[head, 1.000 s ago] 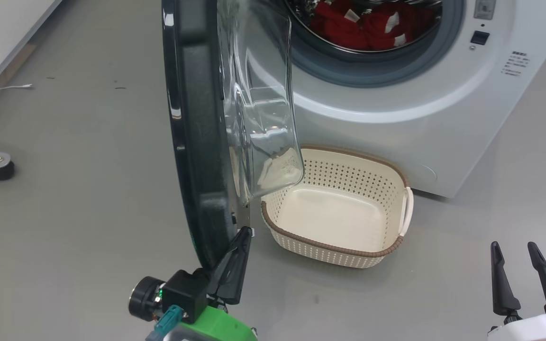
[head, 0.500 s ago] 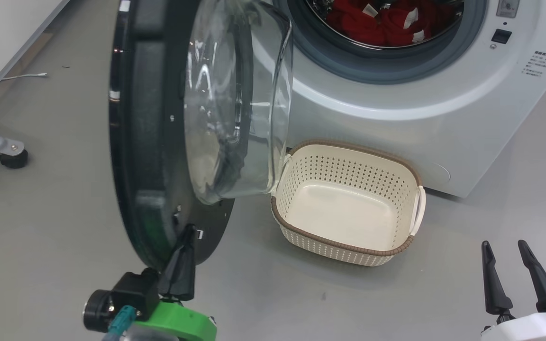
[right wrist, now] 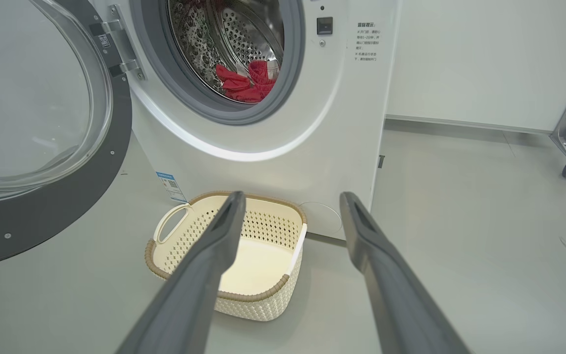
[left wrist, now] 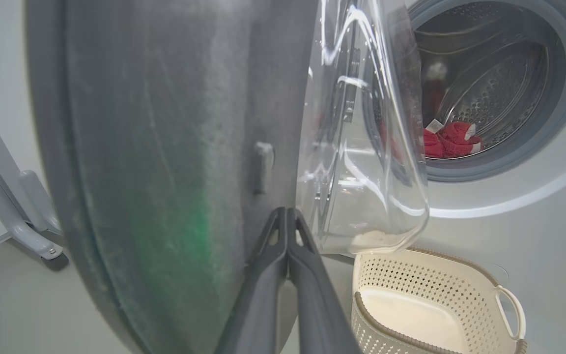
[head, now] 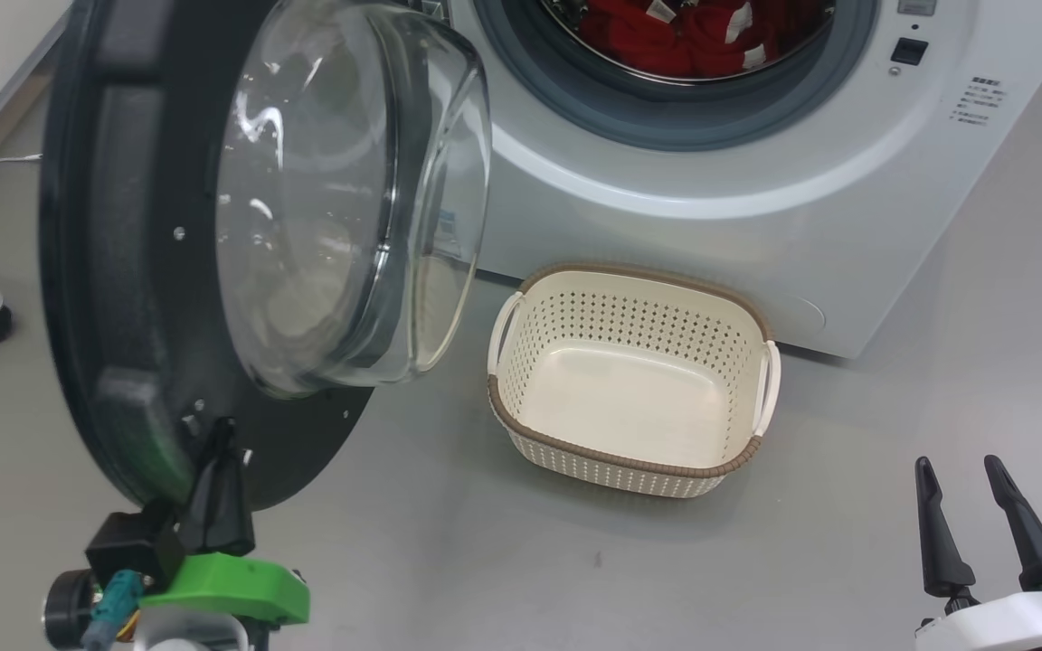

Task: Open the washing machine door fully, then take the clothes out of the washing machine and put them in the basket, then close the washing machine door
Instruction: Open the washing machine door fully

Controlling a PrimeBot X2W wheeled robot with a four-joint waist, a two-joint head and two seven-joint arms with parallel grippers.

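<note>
Two pincers: the left pincer, pressed together, rests low against the washing machine door; the right pincer idles, spread apart. A steady outward push should finish the swing clear of the basket; clothes lie in the drum.

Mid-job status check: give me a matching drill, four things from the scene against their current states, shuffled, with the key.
Things:
1. washing machine door
2. clothes
3. basket
4. right gripper

States:
A. empty, standing on the floor
B. fingers apart, holding nothing
C. open wide, with the shut left gripper at its lower rim
D. lying inside the drum

Pairs: 1-C; 2-D; 3-A; 4-B
</note>
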